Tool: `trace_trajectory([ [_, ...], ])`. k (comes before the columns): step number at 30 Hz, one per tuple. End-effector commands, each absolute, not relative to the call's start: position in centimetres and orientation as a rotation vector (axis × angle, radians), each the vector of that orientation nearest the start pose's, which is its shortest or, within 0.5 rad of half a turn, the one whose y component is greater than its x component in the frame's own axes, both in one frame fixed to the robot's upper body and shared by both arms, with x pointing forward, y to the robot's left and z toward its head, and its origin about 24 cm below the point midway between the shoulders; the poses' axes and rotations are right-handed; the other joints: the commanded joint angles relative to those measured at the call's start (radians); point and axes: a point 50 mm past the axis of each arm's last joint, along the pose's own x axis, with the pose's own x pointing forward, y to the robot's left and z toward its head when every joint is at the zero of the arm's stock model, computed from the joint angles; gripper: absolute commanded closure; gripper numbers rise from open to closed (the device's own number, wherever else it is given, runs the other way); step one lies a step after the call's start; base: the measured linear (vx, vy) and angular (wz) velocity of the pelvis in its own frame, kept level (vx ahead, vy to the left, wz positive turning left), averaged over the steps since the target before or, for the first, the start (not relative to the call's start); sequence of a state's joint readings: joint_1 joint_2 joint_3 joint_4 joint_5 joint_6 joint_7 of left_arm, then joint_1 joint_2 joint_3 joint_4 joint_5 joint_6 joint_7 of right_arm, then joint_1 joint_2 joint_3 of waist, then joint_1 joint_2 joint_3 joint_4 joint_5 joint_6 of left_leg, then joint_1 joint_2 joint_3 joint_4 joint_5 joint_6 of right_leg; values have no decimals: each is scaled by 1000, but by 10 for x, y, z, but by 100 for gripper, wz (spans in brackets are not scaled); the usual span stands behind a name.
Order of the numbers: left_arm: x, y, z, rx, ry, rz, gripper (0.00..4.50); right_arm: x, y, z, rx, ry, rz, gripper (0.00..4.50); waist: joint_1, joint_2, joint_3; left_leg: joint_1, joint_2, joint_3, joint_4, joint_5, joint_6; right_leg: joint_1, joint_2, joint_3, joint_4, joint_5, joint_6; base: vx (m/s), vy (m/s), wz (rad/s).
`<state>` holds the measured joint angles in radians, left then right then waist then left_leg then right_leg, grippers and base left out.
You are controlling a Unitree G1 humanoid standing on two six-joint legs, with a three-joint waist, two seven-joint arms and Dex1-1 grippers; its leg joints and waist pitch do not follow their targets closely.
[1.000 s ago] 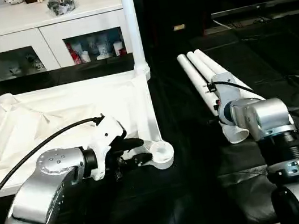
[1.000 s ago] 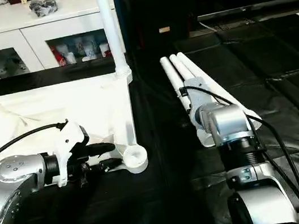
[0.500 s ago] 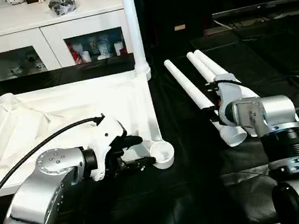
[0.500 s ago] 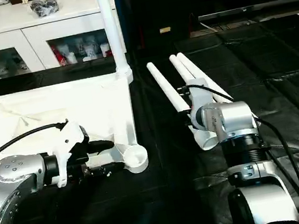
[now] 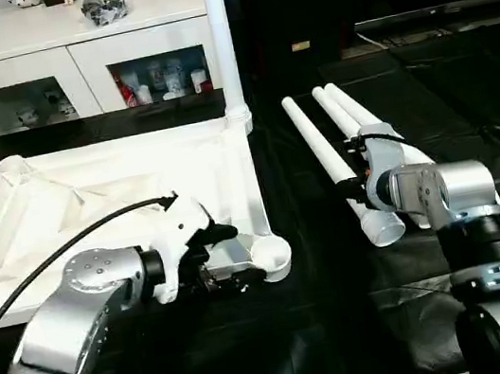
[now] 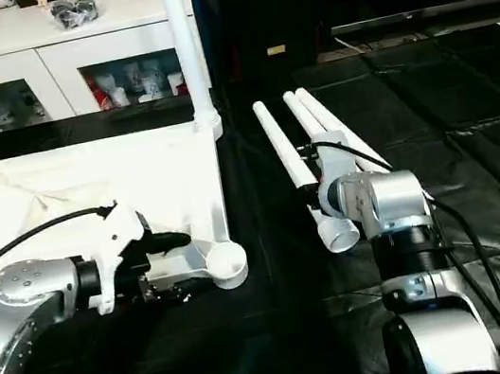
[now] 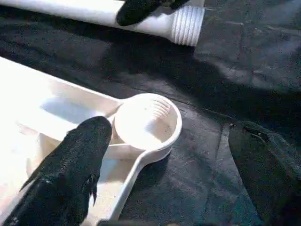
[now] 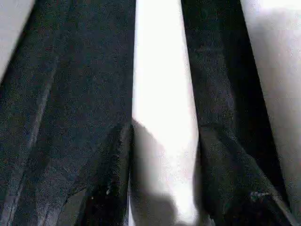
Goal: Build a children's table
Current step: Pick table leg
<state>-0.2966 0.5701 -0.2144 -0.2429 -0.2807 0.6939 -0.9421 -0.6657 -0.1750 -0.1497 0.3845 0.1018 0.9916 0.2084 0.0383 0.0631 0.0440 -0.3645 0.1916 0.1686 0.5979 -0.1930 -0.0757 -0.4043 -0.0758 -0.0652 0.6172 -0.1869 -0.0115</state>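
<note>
Right claw clamps a table leg; left claw gapes beside corner socket.

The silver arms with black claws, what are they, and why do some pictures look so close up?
They belong to a robot building a white children's table. The two wide pictures come from cameras in its head, looking down. The table top lies upside down on a black cover, one leg already standing in a far corner. The close pictures come from cameras on its wrists. The left gripper is open around a round corner socket. The right gripper has a finger on each side of a loose leg, beside two more legs.
</note>
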Motion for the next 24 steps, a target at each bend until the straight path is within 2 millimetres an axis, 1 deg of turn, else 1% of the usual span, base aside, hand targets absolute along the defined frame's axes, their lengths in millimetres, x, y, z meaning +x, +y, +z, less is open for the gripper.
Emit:
trace_trajectory([
  [1, 258, 144, 103, 257, 421, -1136, 0, 347, -158, 79, 114, 595, 237, 271, 5, -6, -66, 5, 15, -1, -61, -113, -15, 60, -48, 42, -61, -113, -205, 0, 0, 0],
  [4, 258, 144, 103, 258, 420, -1132, 0, 345, -157, 78, 117, 565, 245, 271, 4, -6, -65, 4, 15, -2, -62, -110, -7, 60, -48, 41, -62, -127, -205, 0, 0, 0],
  [6, 258, 144, 103, 258, 420, -1131, 0, 345, -156, 79, 122, 547, 248, 272, 4, -5, -65, 6, 16, -2, -62, -112, -8, 58, -47, 41, -63, -136, -205, 0, 0, 0],
  [8, 259, 144, 103, 260, 416, -1126, 0, 347, -153, 85, 164, 500, 239, 272, 3, -4, -64, 6, 16, -2, -63, -119, -9, 58, -48, 42, -63, -150, -201, 0, 0, 0],
  [10, 260, 144, 103, 265, 411, -1119, 0, 348, -153, 91, 171, 447, 220, 272, 3, -3, -65, 5, 16, -3, -63, -113, -9, 58, -48, 42, -62, -140, -197, 0, 0, 0],
  [12, 261, 143, 103, 264, 401, -1112, 0, 350, -154, 97, 124, 387, 201, 272, 3, -3, -65, 6, 16, -3, -63, -107, -9, 57, -46, 41, -61, -130, -197, 0, 0, 0],
  [14, 261, 142, 103, 259, 393, -1109, 0, 351, -154, 99, 101, 368, 192, 272, 3, -3, -66, 7, 16, -2, -62, -101, -11, 57, -45, 41, -60, -119, -197, 0, 0, 0],
  [15, 262, 141, 104, 253, 385, -1105, 0, 352, -154, 102, 92, 347, 184, 272, 5, -4, -66, 6, 15, -1, -62, -101, -10, 57, -45, 41, -61, -119, -199, 0, 0, 0],
  [19, 262, 141, 103, 255, 383, -1102, 0, 353, -153, 106, 109, 323, 190, 272, 4, -7, -65, 4, 14, -1, -62, -105, -4, 59, -45, 42, -62, -130, -195, 0, 0, 0],
  [20, 262, 141, 103, 255, 383, -1102, 0, 353, -153, 106, 109, 323, 190, 272, 4, -6, -65, 4, 14, -1, -62, -107, -4, 58, -46, 42, -62, -134, -194, 0, 0, 0],
  [24, 262, 140, 103, 253, 380, -1095, 0, 352, -150, 108, 61, 295, 210, 272, 2, -7, -65, 3, 14, -2, -62, -105, -2, 59, -46, 41, -63, -142, -190, 0, 0, 0],
])
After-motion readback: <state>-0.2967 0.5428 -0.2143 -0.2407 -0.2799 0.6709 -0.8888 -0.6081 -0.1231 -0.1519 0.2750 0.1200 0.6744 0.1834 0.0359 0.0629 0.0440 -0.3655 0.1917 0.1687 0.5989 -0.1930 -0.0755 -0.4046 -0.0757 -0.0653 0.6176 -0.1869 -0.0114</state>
